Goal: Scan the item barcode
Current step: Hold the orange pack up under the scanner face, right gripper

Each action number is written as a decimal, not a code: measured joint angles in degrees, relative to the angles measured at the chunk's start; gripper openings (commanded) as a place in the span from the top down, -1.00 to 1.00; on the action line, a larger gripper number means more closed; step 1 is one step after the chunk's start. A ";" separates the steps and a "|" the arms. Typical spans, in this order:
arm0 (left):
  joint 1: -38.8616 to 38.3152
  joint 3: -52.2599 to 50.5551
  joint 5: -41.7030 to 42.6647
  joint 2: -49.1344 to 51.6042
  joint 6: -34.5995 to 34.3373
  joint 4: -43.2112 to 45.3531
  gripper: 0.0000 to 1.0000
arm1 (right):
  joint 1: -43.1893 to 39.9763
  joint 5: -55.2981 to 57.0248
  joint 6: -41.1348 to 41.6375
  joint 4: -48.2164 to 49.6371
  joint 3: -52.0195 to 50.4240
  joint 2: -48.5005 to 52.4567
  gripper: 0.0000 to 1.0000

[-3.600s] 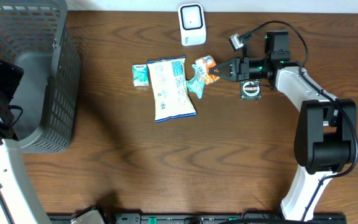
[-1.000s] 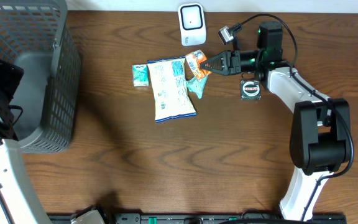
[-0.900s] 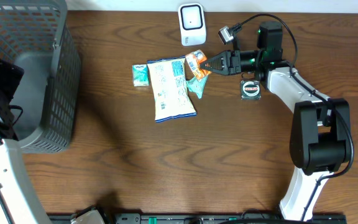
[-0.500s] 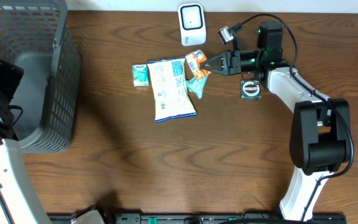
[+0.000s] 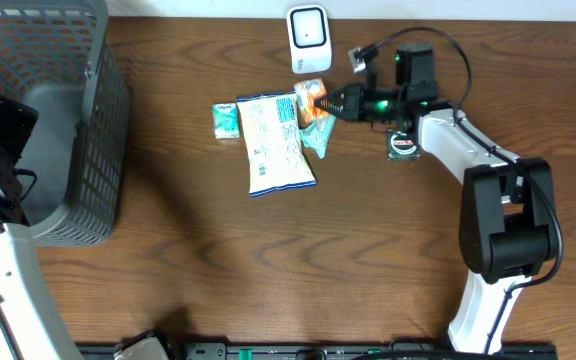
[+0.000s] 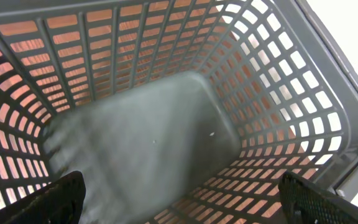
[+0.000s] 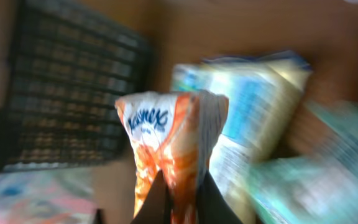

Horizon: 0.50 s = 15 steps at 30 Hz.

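1. My right gripper (image 5: 330, 101) is clamped on the orange packet (image 5: 312, 97), holding it just short of the scanner (image 5: 308, 38).
2. Looks like the presenting step. Next I'd need to turn the barcode toward the scanner's face.
3. Left gripper (image 6: 182, 186) hangs wide open over the basket (image 6: 278, 93).

Overhead: fixed, high, straight down; whole table (image 5: 268, 260) framed. Left wrist: close, tilted down into the grey basket (image 6: 135, 37), which overhead holds at upper left. Right wrist: very near, blurred, facing leftward across the orange packet (image 7: 166, 143) toward that basket; overhead shares both.
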 measured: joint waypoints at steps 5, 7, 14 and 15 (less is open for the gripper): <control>0.00 0.00 0.00 0.00 0.02 -0.02 -0.96 | 3.34 17.62 -9.44 -13.57 1.31 0.00 0.98; 0.00 0.00 0.00 0.02 0.00 -0.02 -0.96 | 4.39 22.58 -12.22 -17.35 3.37 0.00 0.98; 0.00 0.00 0.00 0.00 0.00 -0.02 -0.96 | 6.38 40.19 -20.63 -23.93 14.51 0.00 0.98; 0.00 0.00 0.00 0.02 0.00 -0.04 -0.96 | 6.64 42.82 -21.90 -23.21 15.26 0.00 0.98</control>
